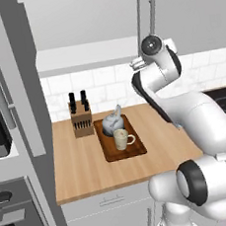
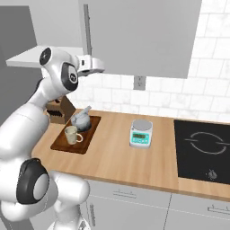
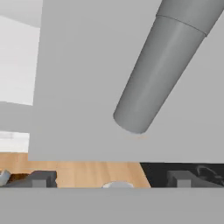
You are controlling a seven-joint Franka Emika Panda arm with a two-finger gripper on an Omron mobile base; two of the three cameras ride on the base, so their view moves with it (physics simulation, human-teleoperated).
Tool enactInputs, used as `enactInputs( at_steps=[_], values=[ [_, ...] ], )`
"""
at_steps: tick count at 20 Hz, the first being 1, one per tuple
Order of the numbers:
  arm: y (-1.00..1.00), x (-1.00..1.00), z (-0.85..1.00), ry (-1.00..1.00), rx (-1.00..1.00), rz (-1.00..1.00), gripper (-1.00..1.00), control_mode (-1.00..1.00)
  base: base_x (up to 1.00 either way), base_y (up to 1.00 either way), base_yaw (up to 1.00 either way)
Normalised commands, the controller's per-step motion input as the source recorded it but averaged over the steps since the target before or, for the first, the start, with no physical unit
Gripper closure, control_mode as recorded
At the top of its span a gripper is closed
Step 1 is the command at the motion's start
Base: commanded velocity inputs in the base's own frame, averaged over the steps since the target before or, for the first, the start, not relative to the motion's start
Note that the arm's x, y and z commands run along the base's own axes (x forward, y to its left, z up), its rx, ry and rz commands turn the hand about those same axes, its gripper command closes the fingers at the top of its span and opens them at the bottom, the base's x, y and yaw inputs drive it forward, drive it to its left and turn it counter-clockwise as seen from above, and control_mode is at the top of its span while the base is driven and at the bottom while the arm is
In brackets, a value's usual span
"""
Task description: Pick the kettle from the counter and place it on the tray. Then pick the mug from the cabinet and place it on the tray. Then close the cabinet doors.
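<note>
The grey kettle (image 1: 111,122) (image 2: 81,119) and the cream mug (image 1: 122,139) (image 2: 71,134) both stand on the dark-brown tray (image 1: 134,151) (image 2: 85,144) on the wood counter (image 1: 82,173). My gripper (image 3: 111,179) (image 2: 96,65) is raised at the lower edge of the cabinet's right door (image 1: 188,12) (image 2: 143,36). It is open and holds nothing. In the hand view the door face is very close, with the lower end of its bar handle (image 3: 151,74) just ahead. The left door (image 1: 26,95) stands swung out, leaving the cabinet shelf (image 1: 83,56) exposed.
A knife block (image 1: 81,118) (image 2: 58,112) stands to the left of the tray's back end. A small kitchen scale (image 2: 141,133) sits mid-counter, with a black cooktop (image 2: 202,143) to its right. An oven column (image 1: 5,197) borders the counter on the left.
</note>
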Motion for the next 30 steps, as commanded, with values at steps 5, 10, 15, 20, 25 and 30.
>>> enactInputs(
  at_steps=[5,10,15,20,25,30],
  values=[
    [0.37,-0.64,-0.01,-0.02,0.06,0.00,-1.00,-1.00,0.00,0.00,0.00],
    [0.26,-0.75,0.17,-0.16,0.04,0.09,-1.00,-1.00,0.00,0.00,0.00],
    [0.20,-0.69,0.18,-0.17,0.00,0.18,-1.00,-1.00,0.00,0.00,0.00],
    [0.15,-0.62,0.11,-0.07,0.00,0.11,-1.00,-1.00,0.00,0.00,0.00],
    [0.07,-0.56,0.16,-0.08,0.00,0.11,-1.00,-1.00,0.00,0.00,0.00],
    [0.13,-0.54,0.18,-0.04,0.00,0.12,-1.00,-1.00,0.00,0.00,0.00]
  ],
)
